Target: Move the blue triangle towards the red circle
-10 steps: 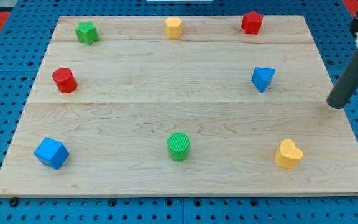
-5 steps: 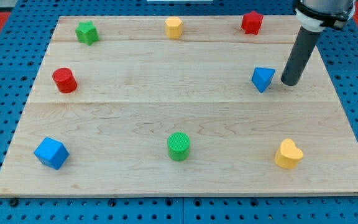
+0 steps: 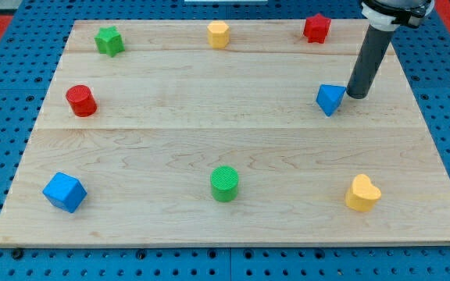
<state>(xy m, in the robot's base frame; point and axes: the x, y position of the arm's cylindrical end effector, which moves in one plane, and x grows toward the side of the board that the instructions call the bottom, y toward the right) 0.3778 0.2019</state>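
Observation:
The blue triangle [image 3: 330, 98] lies on the wooden board [image 3: 233, 140] at the view's right, in the upper half. The red circle [image 3: 80, 101] stands far across the board at the view's left, at about the same height. My tip [image 3: 356, 95] is just to the right of the blue triangle, very close to its right corner, perhaps touching it. The dark rod rises from the tip to the view's top right.
A green star [image 3: 109, 40], a yellow hexagon [image 3: 219, 34] and a red star [image 3: 316, 28] line the view's top. A blue cube [image 3: 64, 192], a green circle [image 3: 225, 183] and a yellow heart [image 3: 362, 193] line the bottom.
My tip has moved left from off the board's right edge to just beside the blue triangle. No block has visibly moved.

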